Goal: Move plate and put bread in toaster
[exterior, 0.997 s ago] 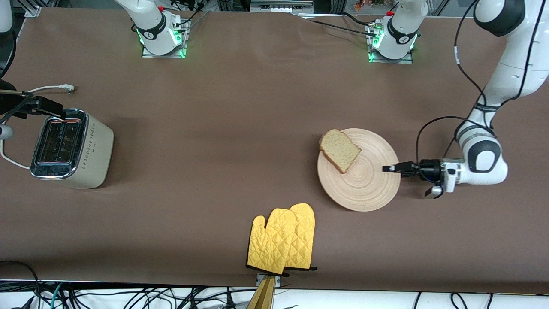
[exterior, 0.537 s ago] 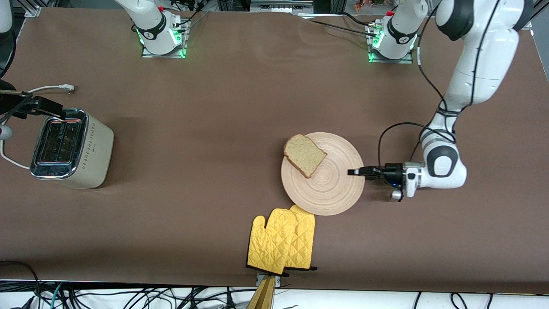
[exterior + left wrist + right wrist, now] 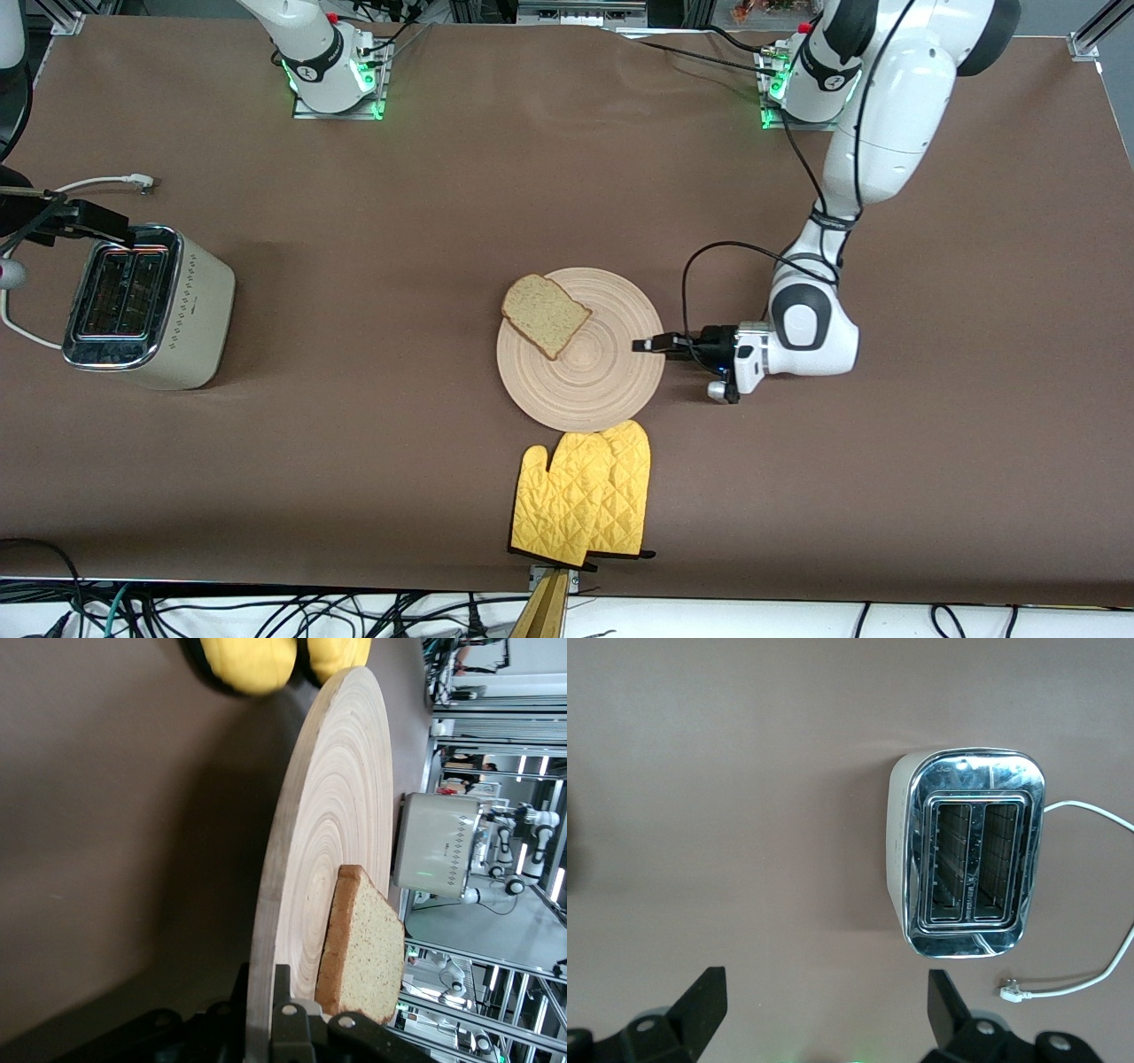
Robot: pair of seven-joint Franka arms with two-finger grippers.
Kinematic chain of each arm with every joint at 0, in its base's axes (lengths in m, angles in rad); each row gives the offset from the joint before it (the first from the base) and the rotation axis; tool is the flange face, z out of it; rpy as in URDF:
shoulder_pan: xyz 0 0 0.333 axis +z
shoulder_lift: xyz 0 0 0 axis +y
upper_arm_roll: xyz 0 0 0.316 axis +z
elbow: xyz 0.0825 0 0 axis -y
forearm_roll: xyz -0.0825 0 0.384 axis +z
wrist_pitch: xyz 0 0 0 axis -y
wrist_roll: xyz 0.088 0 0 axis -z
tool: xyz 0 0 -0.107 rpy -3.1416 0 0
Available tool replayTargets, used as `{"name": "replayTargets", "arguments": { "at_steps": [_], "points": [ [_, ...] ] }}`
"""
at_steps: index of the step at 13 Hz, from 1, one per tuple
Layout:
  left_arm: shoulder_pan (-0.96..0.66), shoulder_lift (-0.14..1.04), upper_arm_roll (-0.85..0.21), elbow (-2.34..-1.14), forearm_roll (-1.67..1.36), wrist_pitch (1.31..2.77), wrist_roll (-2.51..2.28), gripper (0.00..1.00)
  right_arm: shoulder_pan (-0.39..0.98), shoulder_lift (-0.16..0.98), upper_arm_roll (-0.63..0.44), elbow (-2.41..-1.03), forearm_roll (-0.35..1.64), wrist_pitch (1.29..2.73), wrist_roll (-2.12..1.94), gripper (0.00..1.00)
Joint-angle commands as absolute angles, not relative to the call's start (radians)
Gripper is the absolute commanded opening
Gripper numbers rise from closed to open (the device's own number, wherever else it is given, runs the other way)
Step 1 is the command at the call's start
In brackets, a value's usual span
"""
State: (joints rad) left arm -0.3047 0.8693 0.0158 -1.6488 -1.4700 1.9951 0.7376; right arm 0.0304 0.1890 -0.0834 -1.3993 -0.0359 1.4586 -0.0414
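Though cropped, left pincer on plate.

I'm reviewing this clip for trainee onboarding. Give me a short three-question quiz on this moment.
1. True or false: the bread is already in the toaster.
2. What is the left gripper shut on? A) the plate rim B) the yellow oven mitts C) the toaster cord
3. Which gripper hangs above the toaster with its jaws open?

Key:
1. False: it lies on the plate.
2. A
3. The right gripper.
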Motion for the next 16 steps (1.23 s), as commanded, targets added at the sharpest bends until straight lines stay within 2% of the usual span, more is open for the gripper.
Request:
{"name": "replayTargets", "arguments": {
  "at_steps": [1,4,6,8,10,11,14,16],
  "points": [
    [-0.328,0.844,0.034,-1.666,-1.506,1.982,0.700,0.00,0.025,0.184,-0.084,-1.399,-0.020,1.463,-0.049,1.00],
    [-0.330,0.854,0.035,-1.666,-1.508,1.982,0.699,0.00,0.025,0.184,-0.084,-1.399,-0.020,1.463,-0.049,1.00],
    [-0.330,0.856,0.040,-1.672,-1.506,1.982,0.703,0.34,0.025,0.184,-0.084,-1.401,-0.020,1.463,-0.049,1.00],
    [-0.327,0.856,0.067,-1.681,-1.505,1.973,0.712,0.58,0.025,0.184,-0.084,-1.401,-0.020,1.463,-0.049,1.00],
    [-0.318,0.850,0.069,-1.698,-1.505,1.970,0.710,0.76,0.025,0.184,-0.083,-1.401,-0.020,1.463,-0.049,1.00],
    [-0.314,0.844,0.086,-1.712,-1.503,1.967,0.712,1.00,0.025,0.184,-0.083,-1.401,-0.021,1.463,-0.052,1.00],
    [-0.258,0.787,0.193,-1.738,-1.458,1.827,0.703,1.00,0.026,0.183,-0.081,-1.401,-0.023,1.462,-0.049,1.00],
    [-0.184,0.674,0.189,-1.775,-1.286,1.828,0.648,1.00,0.028,0.183,-0.080,-1.401,-0.026,1.463,-0.048,1.00]
  ]
}}
